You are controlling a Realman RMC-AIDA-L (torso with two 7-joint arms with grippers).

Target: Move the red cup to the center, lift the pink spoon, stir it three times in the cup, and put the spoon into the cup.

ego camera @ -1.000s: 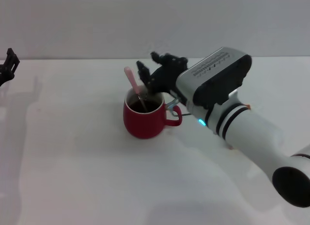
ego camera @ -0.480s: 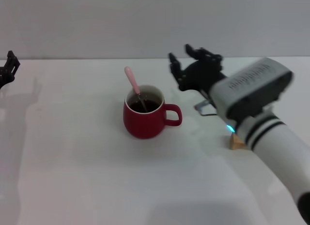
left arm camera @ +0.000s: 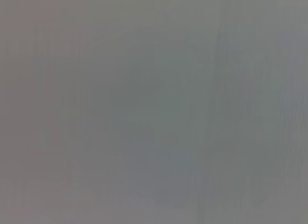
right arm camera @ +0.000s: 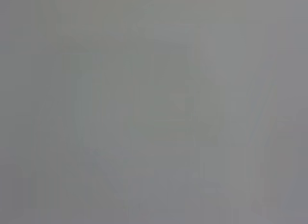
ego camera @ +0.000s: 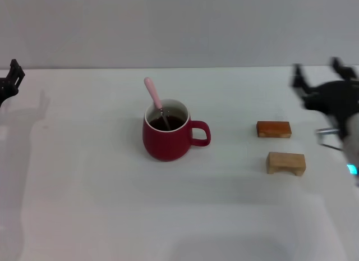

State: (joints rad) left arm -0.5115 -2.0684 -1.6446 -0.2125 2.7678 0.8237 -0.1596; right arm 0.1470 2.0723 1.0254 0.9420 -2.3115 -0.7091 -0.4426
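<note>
Red cup [ego camera: 166, 136] stood mid-tabletop [ego camera: 112, 205], pink spoon [ego camera: 153, 101] leaning inside; ceramic, probably heavy, liquid-filled, best taken by its handle. Right end effector [ego camera: 325, 87] hung released, empty, well apart.

A plain white tabletop [ego camera: 112, 216] fills most of the head view, smooth and faintly glossy, with soft shadows near its left edge. Behind it rises a bare pale grey wall [ego camera: 179, 25], evenly lit. Both wrist views show only featureless grey.
</note>
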